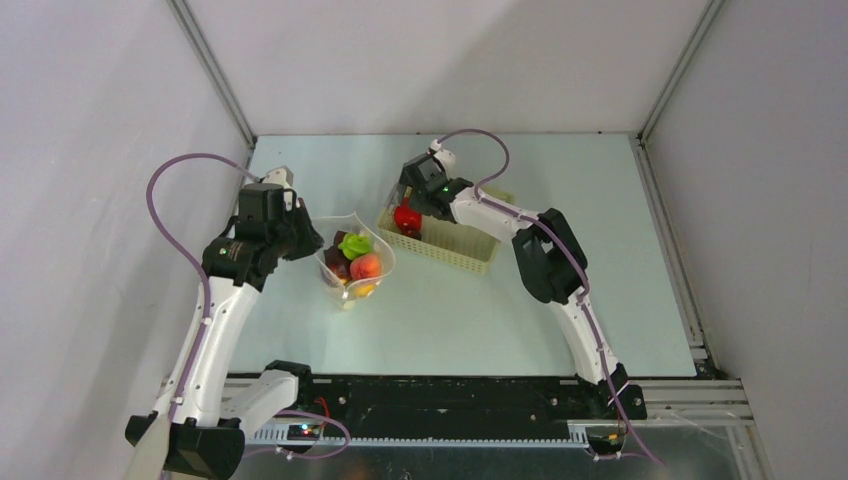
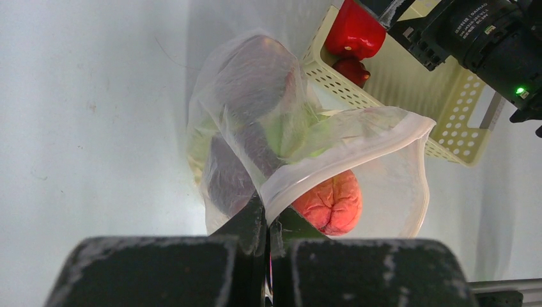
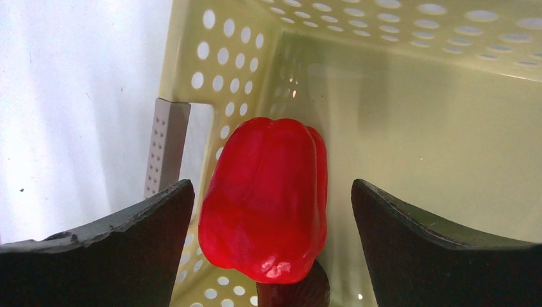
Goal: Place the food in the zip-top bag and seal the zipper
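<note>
Two tools are at work over the counter [image 1: 480, 330]. Nearest the bases, the left tool [image 2: 267, 214] has its jaws together, clamped on the mouth edge of the zip-top bag [image 2: 255, 96], gripping the zipper [image 2: 339, 158] at one end. From that pinch the mouth stands open in a wide loop, unsealed. Food already lies inside the bag, just beyond the left tool's tips: an orange-pink piece [image 2: 329, 204] closest to the jaws, a dark purple piece [image 2: 252, 77] deeper in, and a green piece [image 1: 354, 244] between them. The top view also shows a yellow piece [image 1: 362, 291] at the bag's near bottom. Whether the bag's base rests on the counter cannot be determined. Farther back and to the right, just beside the bag, sits the pale yellow perforated basket [image 1: 455, 245]. The right tool [image 1: 410, 205] reaches into its left end, jaws wide apart. A red pepper [image 3: 265, 198] stands between the two fingers [image 3: 128, 249], with a visible gap on each side. A darker piece [image 3: 294, 291] lies directly below the pepper, partly hidden. Both remain inside the basket, well apart from the left tool.
</note>
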